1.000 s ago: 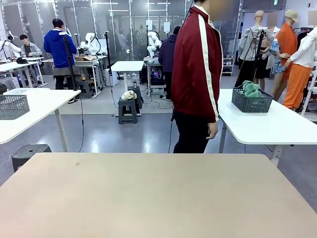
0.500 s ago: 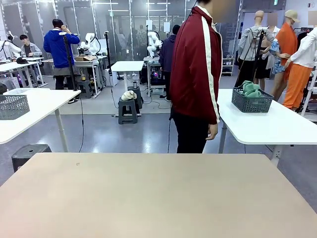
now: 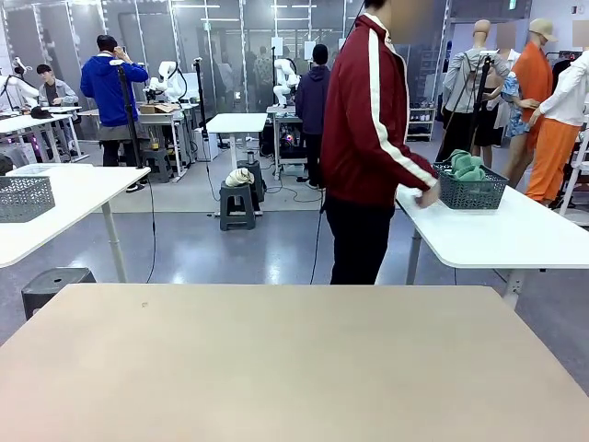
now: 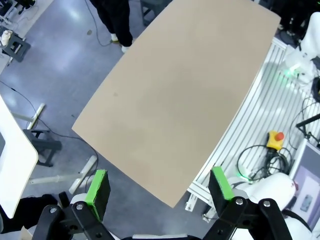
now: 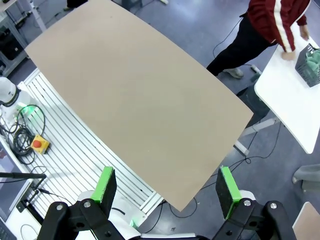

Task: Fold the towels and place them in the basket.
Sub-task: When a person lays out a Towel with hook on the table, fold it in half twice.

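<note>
The basket [image 3: 469,191] is sitting on a white side table [image 3: 502,241] beyond the beige table [image 3: 294,368], with a sea-green towel [image 3: 467,166] bunched inside. The person's hand [image 3: 428,196] is reaching just beside it, which the right wrist view is catching from above. The left gripper [image 4: 159,185] and right gripper [image 5: 166,185] are hanging over the beige table, jaws spread wide, holding nothing.

Left claw [image 4: 159,181], right claw [image 5: 166,180]: both agape.
</note>
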Motion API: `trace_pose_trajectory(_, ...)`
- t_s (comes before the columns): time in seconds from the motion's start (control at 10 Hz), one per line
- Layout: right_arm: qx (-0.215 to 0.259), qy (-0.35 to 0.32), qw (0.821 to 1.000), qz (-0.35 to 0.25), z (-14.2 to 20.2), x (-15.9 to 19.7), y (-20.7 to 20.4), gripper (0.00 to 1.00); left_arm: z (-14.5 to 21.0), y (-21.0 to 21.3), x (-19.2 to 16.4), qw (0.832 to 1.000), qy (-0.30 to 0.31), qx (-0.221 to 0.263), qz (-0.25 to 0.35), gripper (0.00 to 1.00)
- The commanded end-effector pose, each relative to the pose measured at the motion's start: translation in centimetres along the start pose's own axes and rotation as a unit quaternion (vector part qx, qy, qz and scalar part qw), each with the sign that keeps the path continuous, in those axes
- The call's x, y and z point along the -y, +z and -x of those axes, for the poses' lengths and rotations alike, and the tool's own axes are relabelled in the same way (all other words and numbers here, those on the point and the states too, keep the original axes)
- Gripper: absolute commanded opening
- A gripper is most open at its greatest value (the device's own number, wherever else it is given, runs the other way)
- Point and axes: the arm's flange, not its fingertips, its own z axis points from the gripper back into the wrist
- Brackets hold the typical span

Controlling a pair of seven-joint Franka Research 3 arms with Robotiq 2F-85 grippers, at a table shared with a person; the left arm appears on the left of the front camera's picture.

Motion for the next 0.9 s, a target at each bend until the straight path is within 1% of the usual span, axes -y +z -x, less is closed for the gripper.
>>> trace_pose_trajectory(0.0,0.000,-0.003,1.000,0.002,0.03,0.06,-0.12,1.00,-0.03,0.14,0.13,1.000,0.002,0.002,-0.002,1.00)
trace_pose_trajectory(0.8,0.000,-0.003,1.000,0.002,0.03,0.06,-0.12,1.00,-0.03,0.14,0.13,1.000,0.002,0.002,-0.002,1.00)
